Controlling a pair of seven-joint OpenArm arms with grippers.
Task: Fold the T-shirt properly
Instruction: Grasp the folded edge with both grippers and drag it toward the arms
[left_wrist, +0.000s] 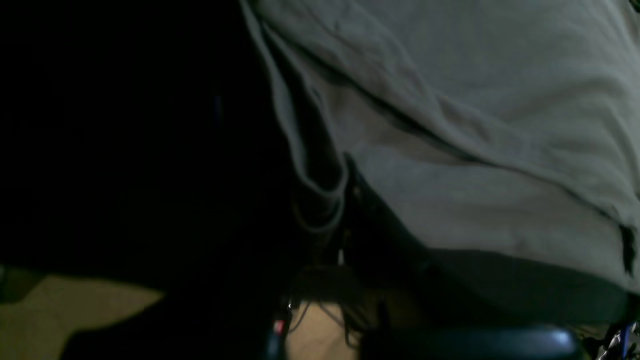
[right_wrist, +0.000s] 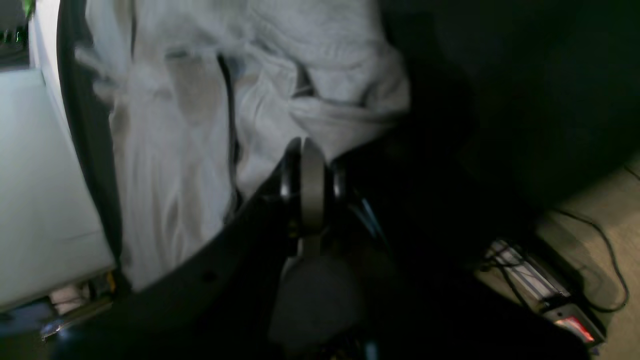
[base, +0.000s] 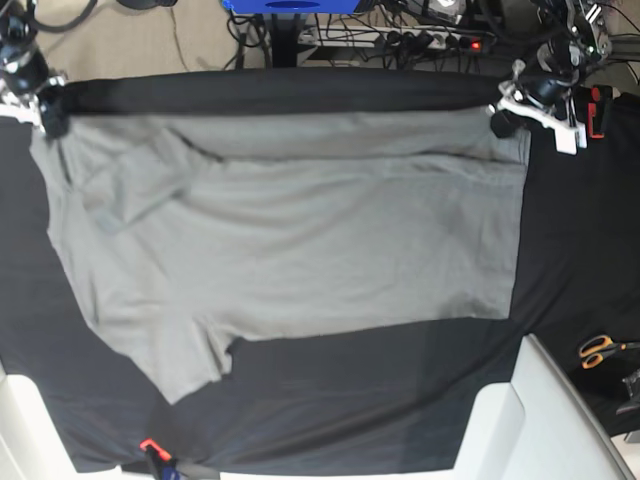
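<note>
— Now, where is the T-shirt (base: 290, 230) found?
— Spread on the black table cloth (base: 380, 390), far corners held at the table — one pinched by the left gripper (base: 503, 120), one by the right gripper (base: 48, 115).
— Both clamped?
— Yes, on fabric.

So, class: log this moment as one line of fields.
stage: far edge held | left jaws: shut on light-grey cotton T-shirt | right jaws: shut on T-shirt | shirt: spread across black table cloth
</note>
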